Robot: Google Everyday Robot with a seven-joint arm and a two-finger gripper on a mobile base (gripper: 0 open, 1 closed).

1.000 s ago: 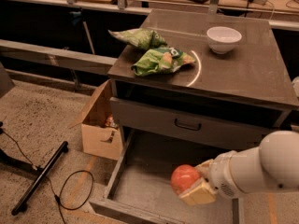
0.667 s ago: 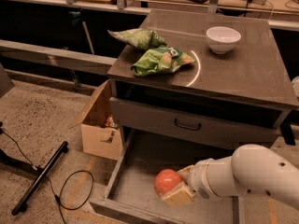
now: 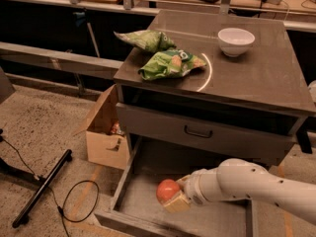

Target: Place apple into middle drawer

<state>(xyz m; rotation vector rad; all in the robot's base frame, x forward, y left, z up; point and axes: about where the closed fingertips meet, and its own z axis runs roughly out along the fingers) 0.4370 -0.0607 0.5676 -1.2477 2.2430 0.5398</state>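
The apple is small, round and red-orange. It is held in my gripper low over the floor of the open middle drawer, near its front left part. My white arm reaches in from the lower right. The gripper's pale fingers are shut around the apple's right and lower side. The drawer is a wide grey metal tray pulled out below the cabinet, with low side walls. I cannot tell whether the apple touches the drawer floor.
A grey drawer front with a small dark handle sits just above the open drawer. On the cabinet top lie two green snack bags and a white bowl. A cardboard box stands left of the cabinet. A black cable lies on the floor.
My gripper has carried the apple leftward and down, from above the drawer's right part to low over its front left part.
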